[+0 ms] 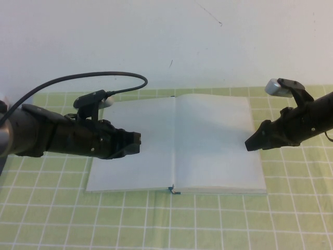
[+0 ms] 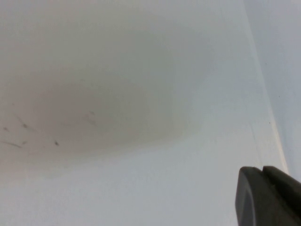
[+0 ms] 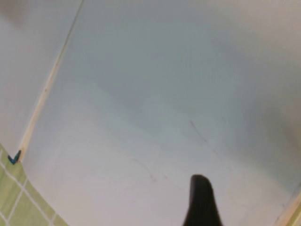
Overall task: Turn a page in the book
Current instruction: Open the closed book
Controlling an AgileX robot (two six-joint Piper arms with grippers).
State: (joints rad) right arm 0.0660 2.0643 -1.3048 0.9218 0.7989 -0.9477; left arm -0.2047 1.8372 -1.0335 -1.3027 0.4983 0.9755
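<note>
The book (image 1: 156,172) lies open and flat on the green checked mat, both faces blank white; a bit of teal cover shows at the foot of the spine (image 1: 173,191). My left gripper (image 1: 138,141) is shut and empty, low over the left page (image 2: 117,94); its closed fingertips (image 2: 263,188) show in the left wrist view. My right gripper (image 1: 250,145) is shut, its tip at the outer edge of the right page (image 1: 216,140). In the right wrist view its dark tip (image 3: 201,188) rests on or just above that page (image 3: 164,84).
The green checked mat (image 1: 291,208) covers the table around the book and shows in the right wrist view (image 3: 19,202). A white wall (image 1: 166,41) stands behind. A black cable (image 1: 104,78) arcs over the left arm.
</note>
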